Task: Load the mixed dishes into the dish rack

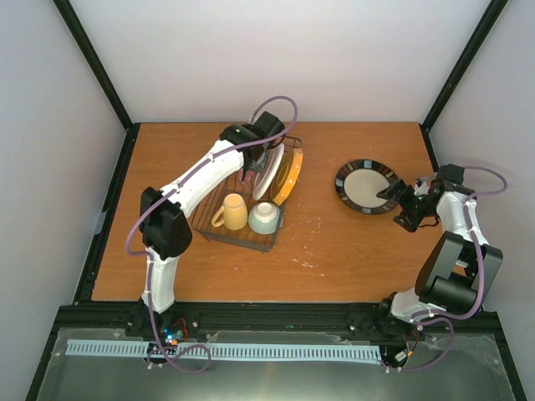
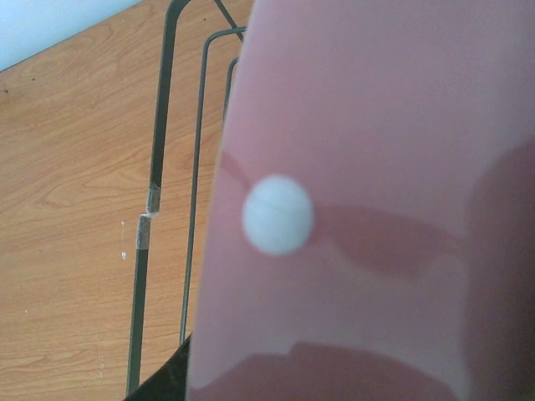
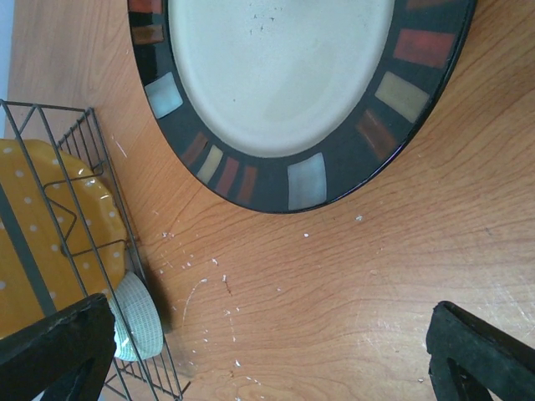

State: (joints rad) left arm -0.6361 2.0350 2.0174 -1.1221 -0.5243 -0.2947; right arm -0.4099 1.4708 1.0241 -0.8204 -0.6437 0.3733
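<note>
Left gripper (image 1: 256, 170) grips pink plate (image 2: 376, 167) (at rack (image 2: 160, 125))

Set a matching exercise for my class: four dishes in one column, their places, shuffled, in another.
1. yellow ceramic mug
2. pale mint-green bowl
3. orange white-dotted plate
4. dark-rimmed beige-centred plate

A. flat on the wooden table, outside the dark wire dish rack
B. on edge at the rack's far end
C. rack's near end, left
D. rack's near end, right

Pairs: 1-C, 2-D, 3-B, 4-A
</note>
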